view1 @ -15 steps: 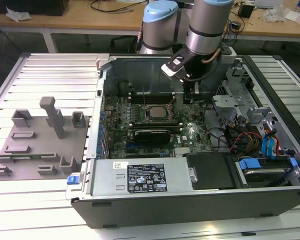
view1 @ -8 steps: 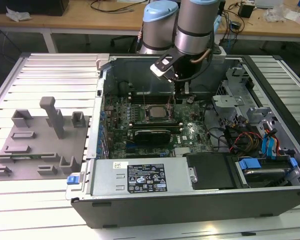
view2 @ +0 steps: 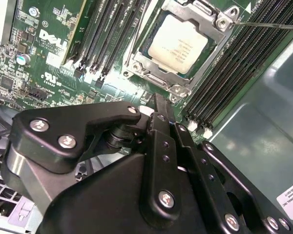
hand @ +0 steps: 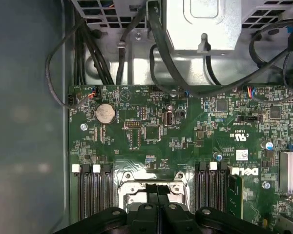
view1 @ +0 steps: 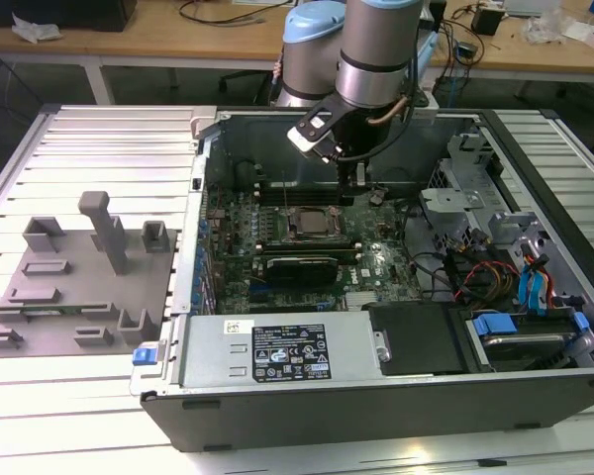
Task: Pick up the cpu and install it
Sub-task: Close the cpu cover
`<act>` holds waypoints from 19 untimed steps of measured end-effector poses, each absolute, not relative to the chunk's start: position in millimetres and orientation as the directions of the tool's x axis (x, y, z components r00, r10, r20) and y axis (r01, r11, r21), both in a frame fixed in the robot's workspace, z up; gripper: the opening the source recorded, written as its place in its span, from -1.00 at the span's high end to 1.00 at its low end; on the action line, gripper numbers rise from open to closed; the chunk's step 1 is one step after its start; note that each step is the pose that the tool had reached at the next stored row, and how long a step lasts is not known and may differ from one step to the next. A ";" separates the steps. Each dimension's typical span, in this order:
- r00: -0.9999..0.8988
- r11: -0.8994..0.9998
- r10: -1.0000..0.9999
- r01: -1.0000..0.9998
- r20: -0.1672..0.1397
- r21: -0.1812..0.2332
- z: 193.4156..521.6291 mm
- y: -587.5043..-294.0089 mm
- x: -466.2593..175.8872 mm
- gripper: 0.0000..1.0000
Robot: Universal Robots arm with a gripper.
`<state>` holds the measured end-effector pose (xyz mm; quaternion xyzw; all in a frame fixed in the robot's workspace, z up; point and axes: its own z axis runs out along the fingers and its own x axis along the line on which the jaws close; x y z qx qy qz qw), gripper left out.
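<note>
Printed cpu [view2: 178, 44] in socket [view2: 158, 80] (tool [view2: 155, 99] near)

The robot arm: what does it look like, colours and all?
The arm is a thick silvery-grey tube with pale blue joint caps. Its gripper is matt black, built of jointed links pinned with silver screws. A dark cable loops by the wrist.

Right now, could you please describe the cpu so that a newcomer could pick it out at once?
Look inside the open computer case at the green motherboard. Near its middle, between two banks of black memory slots, sits a metal socket frame. The cpu is the flat square lying inside it, its smooth pale silver top unlike the black slots alongside.
</note>
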<state>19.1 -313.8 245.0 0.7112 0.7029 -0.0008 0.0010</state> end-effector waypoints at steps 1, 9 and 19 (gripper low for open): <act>0.012 -0.012 1.000 1.000 -0.003 -0.005 245.0 -313.8 19.0 0.79; 0.012 -0.012 1.000 1.000 -0.003 -0.006 239.7 -314.8 -1.1 0.79; -0.014 0.014 1.000 1.000 -0.003 -0.006 235.5 -314.9 -15.4 0.79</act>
